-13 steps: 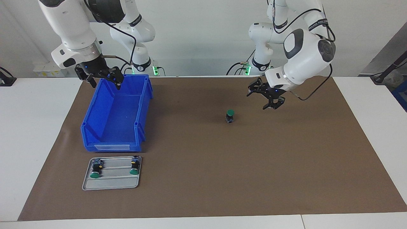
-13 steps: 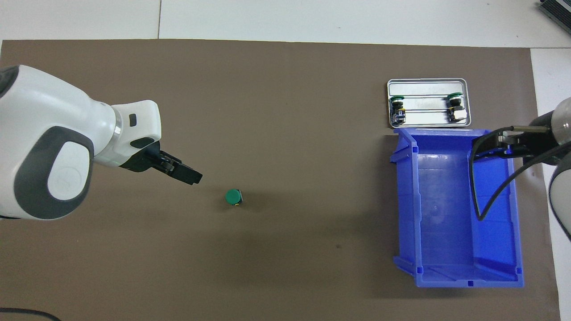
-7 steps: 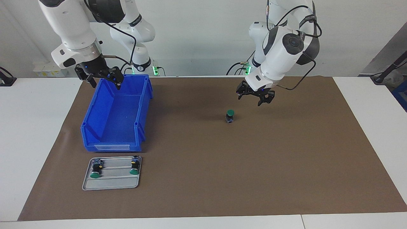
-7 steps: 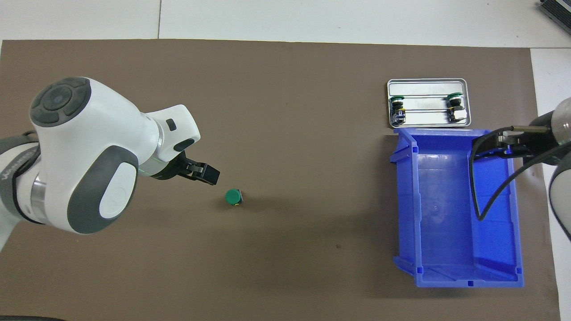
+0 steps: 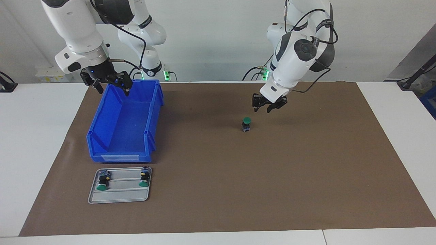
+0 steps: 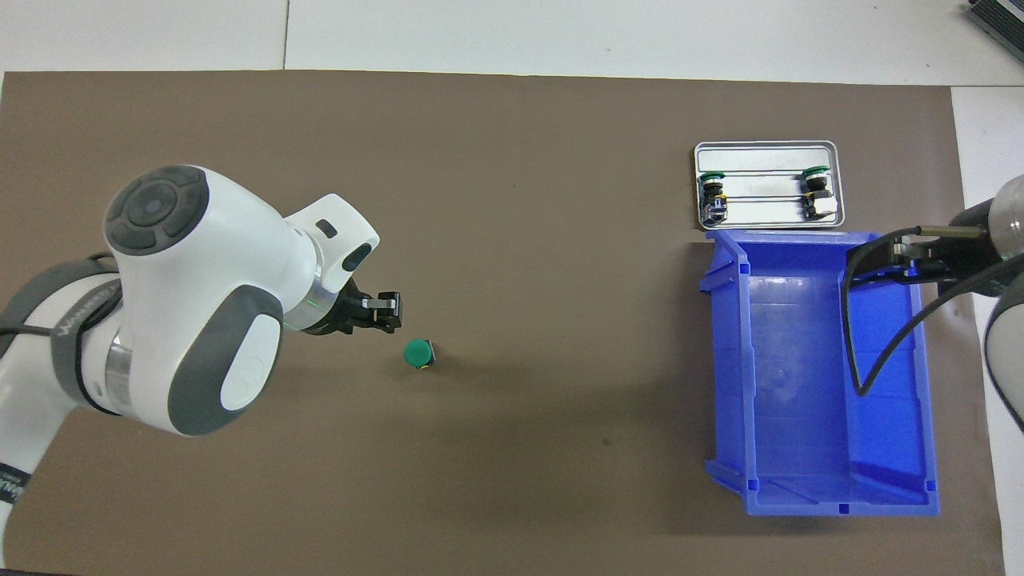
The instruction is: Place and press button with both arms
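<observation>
Left gripper (image 5: pixel 262 109) nearer button (image 5: pixel 246 124), right gripper (image 6: pixel 876 268) partly cropped

Bare mat (image 5: pixel 306 163) surrounds the button (image 5: pixel 246 124) on every side. The blue bin (image 5: pixel 124 126) and tray (image 5: pixel 120 185) stand close together, toward the right arm's end of the desk.

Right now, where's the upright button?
The button stands alone mid-mat, below the left gripper, toward the left arm's end from the blue bin.
</observation>
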